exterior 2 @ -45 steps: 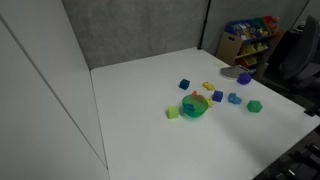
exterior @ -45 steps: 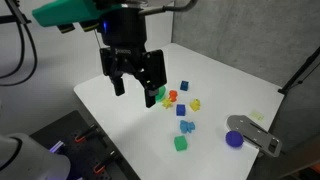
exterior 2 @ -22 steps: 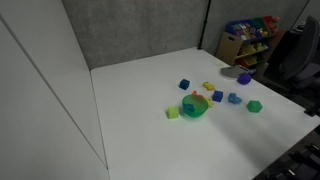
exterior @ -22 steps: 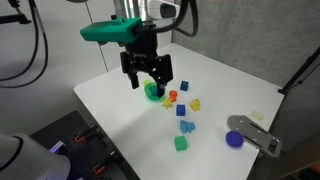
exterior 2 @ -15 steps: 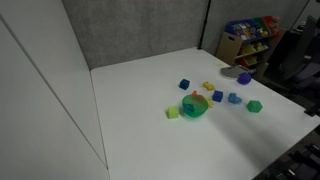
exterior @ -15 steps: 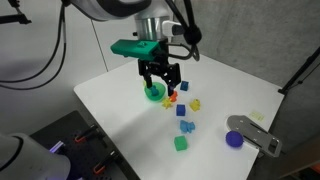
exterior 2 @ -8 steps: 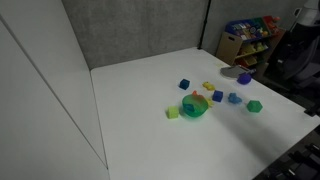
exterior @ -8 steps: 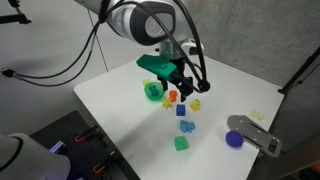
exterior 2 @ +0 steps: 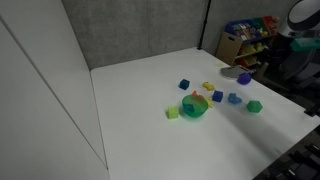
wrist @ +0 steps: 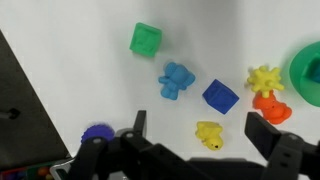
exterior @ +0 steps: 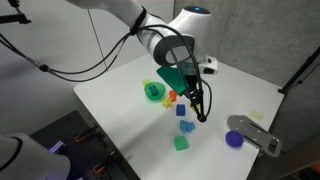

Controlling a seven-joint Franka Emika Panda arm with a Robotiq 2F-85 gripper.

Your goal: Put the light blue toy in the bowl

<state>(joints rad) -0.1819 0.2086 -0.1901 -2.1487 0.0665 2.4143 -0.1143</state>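
A smooth, matte white tabletop (wrist: 80, 40) lies under me, backed by a dull grey wall in both exterior views. Nearest in the wrist view are my own black fingers (wrist: 262, 130), blocky and hard-edged. They are spread wide with nothing between them, and my gripper (wrist: 197, 122) hangs above the scattered toys, touching none. Just past the fingertips sits a small knobbly yellow toy (wrist: 209, 132). Off to one side is a round purple ball (wrist: 97, 132).

Next out is a glossy dark blue block (wrist: 220, 97) with square faces, and to its side a lumpy orange toy (wrist: 270, 104) and a spiky yellow toy (wrist: 264, 78). The light blue toy (wrist: 176, 80) lies on the tabletop just beyond the dark blue block, not touching it. It is pale plastic with rounded lobes rather than flat sides. Farthest is a green cube (wrist: 146, 39) with crisp edges.

The bowl (wrist: 308, 72), bright green with a smooth round rim, is cut off by the picture's edge. It is near the spiky yellow toy and well apart from the light blue toy. In an exterior view the light blue toy (exterior: 186, 126) lies beside my fingertips, with the bowl (exterior: 153, 91) farther back.
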